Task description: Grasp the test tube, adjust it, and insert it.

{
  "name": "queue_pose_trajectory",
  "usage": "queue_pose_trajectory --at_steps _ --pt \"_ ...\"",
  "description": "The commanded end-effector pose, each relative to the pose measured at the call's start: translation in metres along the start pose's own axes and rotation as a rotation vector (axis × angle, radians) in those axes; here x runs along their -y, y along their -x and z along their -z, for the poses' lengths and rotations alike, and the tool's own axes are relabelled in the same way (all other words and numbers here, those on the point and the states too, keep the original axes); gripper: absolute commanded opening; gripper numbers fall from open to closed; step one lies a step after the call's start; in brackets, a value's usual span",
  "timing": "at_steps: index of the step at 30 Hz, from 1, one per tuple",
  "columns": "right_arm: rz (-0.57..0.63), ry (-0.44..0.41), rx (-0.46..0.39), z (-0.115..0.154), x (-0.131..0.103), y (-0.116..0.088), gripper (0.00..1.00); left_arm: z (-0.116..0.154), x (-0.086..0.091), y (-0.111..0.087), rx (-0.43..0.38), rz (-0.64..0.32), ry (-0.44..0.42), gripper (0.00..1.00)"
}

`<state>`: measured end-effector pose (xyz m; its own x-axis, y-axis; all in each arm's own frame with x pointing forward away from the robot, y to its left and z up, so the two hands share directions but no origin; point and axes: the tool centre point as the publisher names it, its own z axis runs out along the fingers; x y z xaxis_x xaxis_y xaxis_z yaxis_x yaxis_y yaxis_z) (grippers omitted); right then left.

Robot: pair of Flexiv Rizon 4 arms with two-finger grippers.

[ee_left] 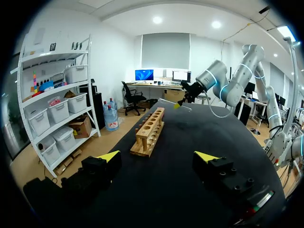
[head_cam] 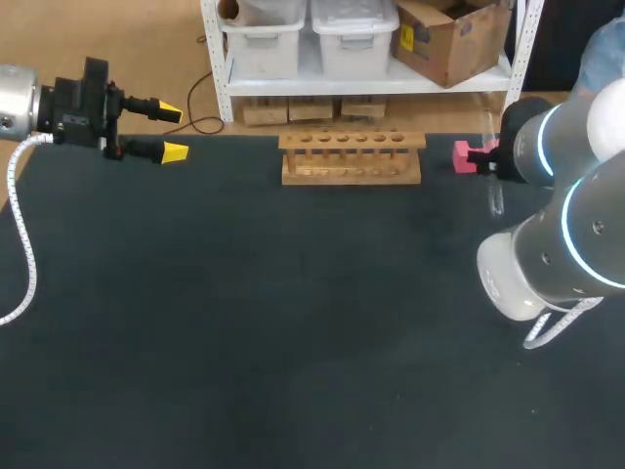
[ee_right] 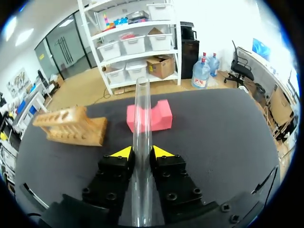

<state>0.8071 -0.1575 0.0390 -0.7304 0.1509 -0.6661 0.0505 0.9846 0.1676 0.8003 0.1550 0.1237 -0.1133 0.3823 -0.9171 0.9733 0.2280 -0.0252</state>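
The right gripper [ee_right: 141,153] is clamped on the test tube [ee_right: 141,109] above the desk's [head_cam: 293,322] far right edge, near the pink block [ee_right: 148,116]. Much of the tube projects ahead, probably to leave length for aiming at the wooden rack [head_cam: 352,156]. The left gripper [head_cam: 170,132] hangs wide open and empty by the far left corner, likely kept clear. The tube looks clear, slender and empty.
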Motion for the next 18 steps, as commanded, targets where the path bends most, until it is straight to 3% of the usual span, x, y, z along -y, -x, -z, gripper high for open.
queue_pose_trajectory --at_steps 1,6,18 --pt "-0.012 -0.113 0.006 0.018 -0.017 0.007 0.0 0.0 -0.001 -0.001 0.001 0.0 -0.002 1.0" --pt "-0.023 -0.129 0.022 0.025 -0.049 0.018 0.0 0.0 -0.001 -0.001 0.001 0.0 -0.002 1.0" --pt "-0.031 -0.136 0.026 0.025 -0.112 0.014 0.0 0.0 -0.001 -0.001 0.001 0.0 -0.002 1.0"
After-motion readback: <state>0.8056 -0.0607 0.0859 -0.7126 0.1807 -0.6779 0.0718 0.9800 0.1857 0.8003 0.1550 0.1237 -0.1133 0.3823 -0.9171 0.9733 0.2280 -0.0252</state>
